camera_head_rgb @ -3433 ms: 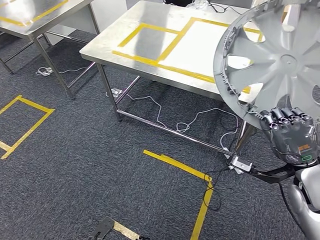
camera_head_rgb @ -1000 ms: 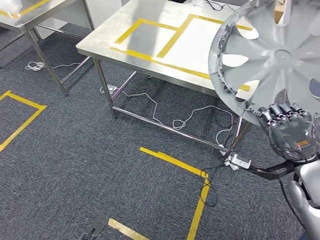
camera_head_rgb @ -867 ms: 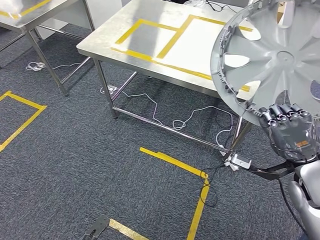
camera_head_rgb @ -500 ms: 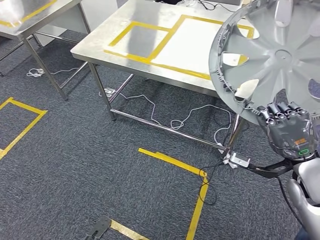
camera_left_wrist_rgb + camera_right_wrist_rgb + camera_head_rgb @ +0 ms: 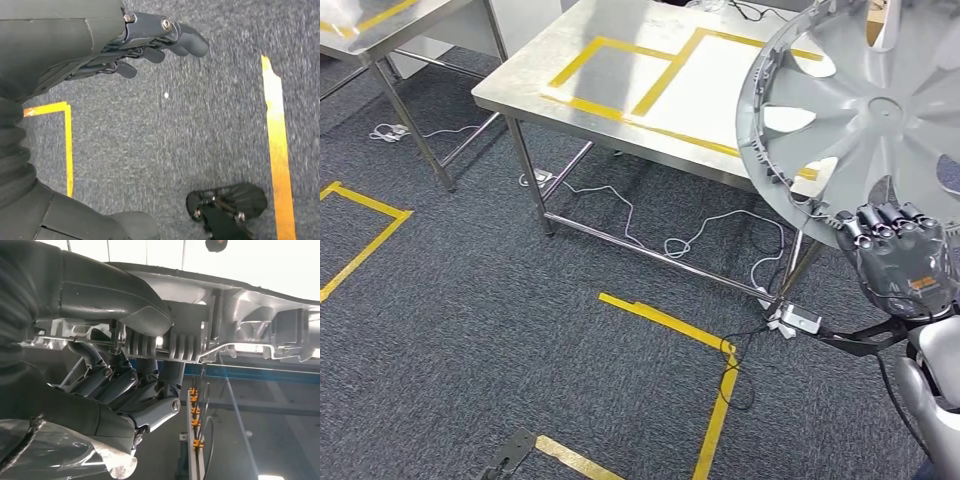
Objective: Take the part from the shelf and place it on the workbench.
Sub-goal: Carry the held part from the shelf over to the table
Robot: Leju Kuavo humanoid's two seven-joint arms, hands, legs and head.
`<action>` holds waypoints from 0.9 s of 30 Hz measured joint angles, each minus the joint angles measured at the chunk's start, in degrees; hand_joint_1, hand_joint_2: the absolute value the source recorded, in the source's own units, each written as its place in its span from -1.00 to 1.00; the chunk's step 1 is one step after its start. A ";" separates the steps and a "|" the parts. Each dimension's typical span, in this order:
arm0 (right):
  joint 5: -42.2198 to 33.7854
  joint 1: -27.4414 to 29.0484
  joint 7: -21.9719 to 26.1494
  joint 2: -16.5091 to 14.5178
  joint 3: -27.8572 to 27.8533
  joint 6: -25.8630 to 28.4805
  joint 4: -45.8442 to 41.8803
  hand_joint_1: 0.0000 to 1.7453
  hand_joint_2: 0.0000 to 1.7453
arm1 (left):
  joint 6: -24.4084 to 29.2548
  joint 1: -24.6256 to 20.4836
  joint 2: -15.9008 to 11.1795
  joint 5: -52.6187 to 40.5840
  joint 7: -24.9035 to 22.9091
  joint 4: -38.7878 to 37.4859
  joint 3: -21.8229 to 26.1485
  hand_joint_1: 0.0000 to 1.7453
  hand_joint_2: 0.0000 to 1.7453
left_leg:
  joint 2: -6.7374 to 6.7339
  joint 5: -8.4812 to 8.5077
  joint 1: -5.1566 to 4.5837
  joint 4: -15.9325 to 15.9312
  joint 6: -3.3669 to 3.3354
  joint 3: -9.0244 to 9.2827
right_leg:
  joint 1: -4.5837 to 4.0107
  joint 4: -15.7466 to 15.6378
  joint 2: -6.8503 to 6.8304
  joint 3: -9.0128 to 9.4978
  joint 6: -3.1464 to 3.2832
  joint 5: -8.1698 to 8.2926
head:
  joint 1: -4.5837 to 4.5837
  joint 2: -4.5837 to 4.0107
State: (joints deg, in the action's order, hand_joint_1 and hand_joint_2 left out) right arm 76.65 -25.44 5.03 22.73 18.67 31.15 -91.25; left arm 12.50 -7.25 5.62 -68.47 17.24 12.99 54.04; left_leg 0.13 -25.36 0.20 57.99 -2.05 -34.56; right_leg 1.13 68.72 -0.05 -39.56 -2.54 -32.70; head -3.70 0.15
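The stainless-steel workbench with yellow tape rectangles on its top (image 5: 569, 70) stands ahead of the robot on dark grey carpet (image 5: 471, 330), its near edge running across the upper head view. The large round silver-grey plastic wheel cover with radial spokes (image 5: 863, 110) is off the shelf and carried in the air, overlapping the right-hand end of the bench's near edge in the head view; whether it is already above the surface cannot be told. A white cable (image 5: 652, 235) lies under the bench between its legs.

The right hand (image 5: 897, 262) grips the cover at its lower rim, fingers curled over the edge; the right wrist view shows the fingers (image 5: 124, 385) hooked under the ribbed rim. The left hand (image 5: 151, 42) hangs over the carpet, holding nothing, fingers extended and loosely apart.

The step in hand is the carry to the bench. The cover is wide and held at one rim point, so it is likely to swing. The approach should be slow, with the cover kept level and its lower rim lifted clear of the bench's near edge, then lowered flat inside a taped rectangle before the fingers release.
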 joint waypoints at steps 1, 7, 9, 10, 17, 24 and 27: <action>0.00 0.00 -0.01 0.00 0.02 -0.01 0.08 1.00 1.00 | -0.01 0.00 0.02 -0.01 -0.06 0.00 0.01 -1.00 1.00 | 0.00 -0.01 -0.03 0.02 -0.07 -0.01 | 0.00 3.58 0.00 -1.72 -0.10 -1.25 | 0.01 0.00; -0.02 -0.16 -0.03 -0.01 0.05 0.00 0.37 1.00 1.00 | -0.02 -0.01 0.15 -0.01 -0.45 -0.01 0.00 -1.00 1.00 | 0.06 -0.46 -0.22 0.63 0.64 -0.03 | 0.01 -7.98 -0.22 3.98 0.02 5.56 | 0.04 0.00; -0.04 -0.16 -0.04 -0.02 0.08 0.03 0.41 1.00 1.00 | -0.01 0.00 0.09 -0.01 -0.58 -0.01 0.01 -1.00 1.00 | 0.07 -0.50 -0.44 0.92 1.14 -0.31 | -0.16 -9.91 -0.14 5.10 0.45 5.44 | -0.02 0.00; -0.05 -0.10 -0.07 -0.02 0.09 0.04 0.43 1.00 1.00 | -0.01 0.02 0.07 -0.01 -0.64 0.00 0.02 -1.00 1.00 | 0.06 -0.50 -0.39 0.97 1.35 -0.35 | -0.12 -9.92 -0.06 5.01 0.80 5.48 | -0.06 0.00; -0.09 -0.02 -0.13 -0.02 0.36 0.05 0.49 1.00 1.00 | -0.08 0.12 0.02 -0.07 -0.70 -0.01 0.01 -1.00 1.00 | 0.02 -7.98 0.04 16.58 2.87 -7.26 | 0.01 -10.04 -0.02 5.18 2.24 5.51 | -0.35 0.00; -0.11 0.06 -0.14 -0.02 0.44 0.09 0.50 1.00 1.00 | -0.09 0.15 -0.15 -0.09 -0.78 -0.01 0.01 -1.00 1.00 | 0.13 -0.28 -0.43 1.53 1.24 -0.82 | -0.25 -10.04 0.14 5.31 1.50 5.31 | -0.32 0.00; -0.13 0.09 -0.15 -0.01 0.45 0.09 0.50 1.00 1.00 | -0.09 0.19 -0.10 -0.13 -0.87 -0.01 0.01 -1.00 1.00 | 0.09 -0.06 -0.25 0.62 0.67 -0.70 | -0.17 -9.82 0.04 4.78 0.63 4.93 | -0.30 0.00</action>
State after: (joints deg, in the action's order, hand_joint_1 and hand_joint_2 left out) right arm 76.53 -25.36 4.88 22.72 19.12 31.23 -90.74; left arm 12.40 -7.06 5.52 -68.60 16.37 12.98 54.05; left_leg 0.22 -25.42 -0.05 58.61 -1.38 -35.26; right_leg 0.97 58.89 -0.01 -34.78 -1.92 -27.78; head -4.00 0.15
